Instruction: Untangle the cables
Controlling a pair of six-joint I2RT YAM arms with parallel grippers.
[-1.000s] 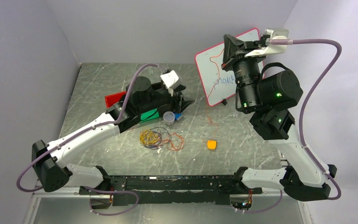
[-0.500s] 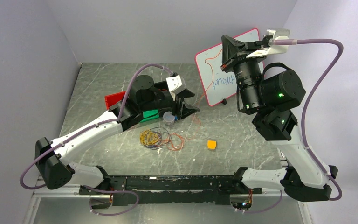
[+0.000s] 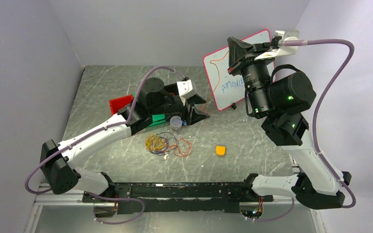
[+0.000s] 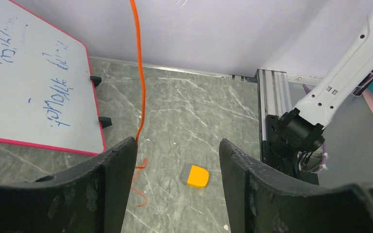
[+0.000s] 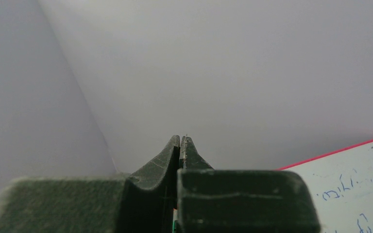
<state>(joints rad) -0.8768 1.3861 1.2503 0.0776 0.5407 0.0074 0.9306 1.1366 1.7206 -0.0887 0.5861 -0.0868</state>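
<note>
High before the whiteboard (image 3: 222,77), right gripper (image 5: 181,141) is pressed shut, apparently pinching the orange cable (image 4: 141,87) to hang it taut; left gripper (image 4: 177,143), jaws spread, brackets that strand below the board, likely to draw it from the tangle (image 3: 166,144) lying down-left of the board.

Left claw (image 4: 177,150) low, jaws apart — right claw (image 5: 180,140) raised high, pressed closed.

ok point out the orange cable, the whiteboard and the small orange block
orange cable (image 4: 142,87), left wrist view, middle of the visible strand
whiteboard (image 4: 34,73), left wrist view, its white writing face
small orange block (image 4: 197,176), left wrist view, centre of its top
</note>
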